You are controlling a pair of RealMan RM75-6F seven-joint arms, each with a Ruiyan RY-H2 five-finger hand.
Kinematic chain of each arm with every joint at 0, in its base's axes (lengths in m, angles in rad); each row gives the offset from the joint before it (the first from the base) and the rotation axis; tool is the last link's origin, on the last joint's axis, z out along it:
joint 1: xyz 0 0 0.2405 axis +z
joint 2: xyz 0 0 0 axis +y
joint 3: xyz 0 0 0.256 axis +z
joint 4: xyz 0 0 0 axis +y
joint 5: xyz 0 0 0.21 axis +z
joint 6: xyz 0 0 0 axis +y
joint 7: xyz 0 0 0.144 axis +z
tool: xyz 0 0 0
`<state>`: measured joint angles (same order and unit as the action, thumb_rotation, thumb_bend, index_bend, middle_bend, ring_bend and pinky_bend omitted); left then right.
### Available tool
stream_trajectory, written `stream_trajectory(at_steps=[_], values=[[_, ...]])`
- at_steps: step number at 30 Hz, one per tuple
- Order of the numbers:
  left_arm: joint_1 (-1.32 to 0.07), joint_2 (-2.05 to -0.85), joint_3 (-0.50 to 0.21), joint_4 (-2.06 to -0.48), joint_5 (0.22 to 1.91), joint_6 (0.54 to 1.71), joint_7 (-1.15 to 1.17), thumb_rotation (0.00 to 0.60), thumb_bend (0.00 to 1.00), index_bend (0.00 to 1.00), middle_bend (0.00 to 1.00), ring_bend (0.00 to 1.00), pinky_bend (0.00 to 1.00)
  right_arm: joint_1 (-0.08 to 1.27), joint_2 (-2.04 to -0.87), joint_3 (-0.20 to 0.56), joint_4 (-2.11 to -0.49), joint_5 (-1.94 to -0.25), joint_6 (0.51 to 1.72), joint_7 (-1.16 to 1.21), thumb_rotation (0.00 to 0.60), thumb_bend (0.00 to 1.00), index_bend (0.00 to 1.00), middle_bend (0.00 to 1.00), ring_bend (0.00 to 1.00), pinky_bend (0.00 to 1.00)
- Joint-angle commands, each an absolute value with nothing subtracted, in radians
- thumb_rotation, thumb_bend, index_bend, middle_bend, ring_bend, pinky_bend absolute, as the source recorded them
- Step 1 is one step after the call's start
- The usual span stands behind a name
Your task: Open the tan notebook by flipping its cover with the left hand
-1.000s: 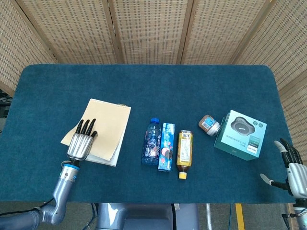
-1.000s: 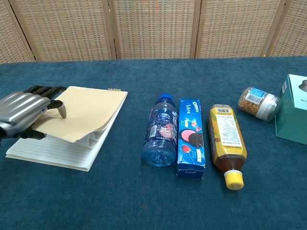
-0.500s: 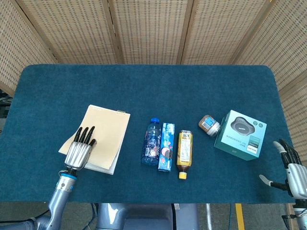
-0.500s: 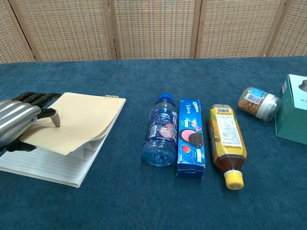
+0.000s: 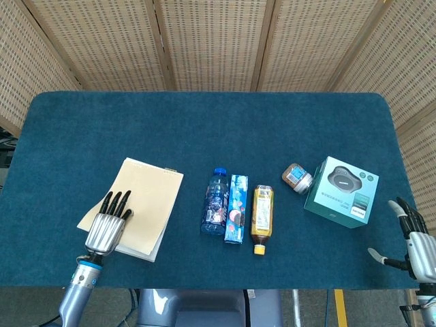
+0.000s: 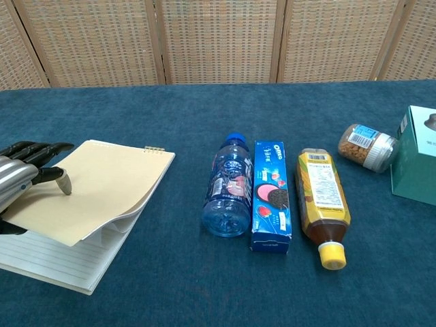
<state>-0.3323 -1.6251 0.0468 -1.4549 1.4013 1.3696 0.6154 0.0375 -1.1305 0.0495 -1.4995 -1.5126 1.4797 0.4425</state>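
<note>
- Tan notebook (image 5: 139, 204) low in the left of the head view, near the table's front edge; spiral binding at its far end, cover (image 6: 88, 187) raised off the lined pages along the near-left edge, as seen in the chest view.
- Left hand (image 5: 107, 226) at the notebook's lower-left corner, dark fingers (image 6: 30, 148) laid over the cover's edge and the index fingertip pressing on top; looks like a pinch on the cover, though the underside contact is hidden at the frame's left border.
- Step in hand, by judgement: dragging the whole notebook toward the table's front edge, still under way, while the cover sits only a little above the pages.
- Next move likely calls for pulling the notebook further toward the front edge, before carrying the held edge up and over toward the binding, keeping the pinch on the cover alone so no lined sheets come along.
- Right hand (image 5: 417, 240) at the lower-right corner of the head view, off the table's edge, fingers apart and holding nothing.
- Centre of the blue table (image 5: 204, 122): 1 blue water bottle (image 6: 229, 184), 1 Oreo box (image 6: 271, 194) and 1 yellow-capped bottle (image 6: 321, 201) lying side by side.
- Further right: a small jar (image 6: 366, 146) on its side just beside a teal box (image 5: 341, 191).
</note>
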Motion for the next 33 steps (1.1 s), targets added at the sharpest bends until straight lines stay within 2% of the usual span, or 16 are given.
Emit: stream_trajectory(at_steps=[1, 33], values=[[-0.314, -1.613, 0.064, -1.474, 1.415, 1.382, 0.622, 0.6, 0.68, 0.81, 0.0, 0.0, 0.0, 0.038, -1.13, 0.05, -1.501, -1.512, 1.479, 0.442, 0.6, 0.05, 0.01, 0.0, 0.0, 0.0], [-0.146, -1.528, 0.192, -1.548, 1.585, 1.512, 0.588, 0.6, 0.68, 0.81, 0.0, 0.0, 0.0, 0.038, -1.125, 0.053, -1.52, -1.509, 1.478, 0.437, 0.6, 0.05, 0.01, 0.0, 0.0, 0.0]])
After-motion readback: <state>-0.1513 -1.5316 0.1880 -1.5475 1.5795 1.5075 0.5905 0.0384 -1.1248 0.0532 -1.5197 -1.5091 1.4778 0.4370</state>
